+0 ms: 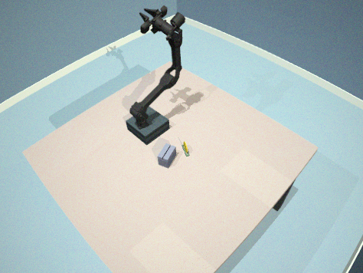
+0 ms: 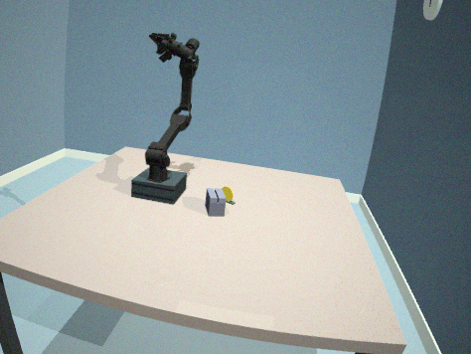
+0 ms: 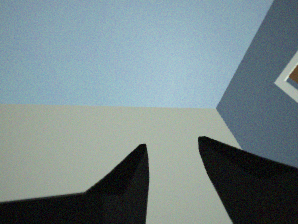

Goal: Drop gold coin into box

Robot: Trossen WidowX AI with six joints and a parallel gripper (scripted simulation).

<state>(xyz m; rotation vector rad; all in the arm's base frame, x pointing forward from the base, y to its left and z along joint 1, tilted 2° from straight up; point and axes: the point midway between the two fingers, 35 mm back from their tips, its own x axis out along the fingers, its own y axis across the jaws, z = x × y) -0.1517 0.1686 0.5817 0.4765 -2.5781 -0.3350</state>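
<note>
The gold coin [image 1: 185, 146] [image 2: 228, 193] stands on edge in the dark-green holder [image 1: 187, 154] [image 2: 232, 202]. The closed grey box [image 1: 165, 159] [image 2: 217, 206] sits close beside the holder, with a dark narrow slot across its lid. My gripper [image 1: 143, 11] [image 2: 151, 36] [image 3: 172, 147] is raised high above the table, far from coin and box, and points up and away from them. Its fingers are partly open with nothing between them. The wrist view shows only walls and ceiling behind the fingers, so coin, holder and box are out of that view.
The arm's dark base [image 1: 147, 130] [image 2: 159, 189] stands on the table [image 1: 214, 192] [image 2: 149, 249], near the box. The arm rises from it. Walls surround the table at a distance. A framed thing [image 3: 283, 82] shows at the right of the wrist view.
</note>
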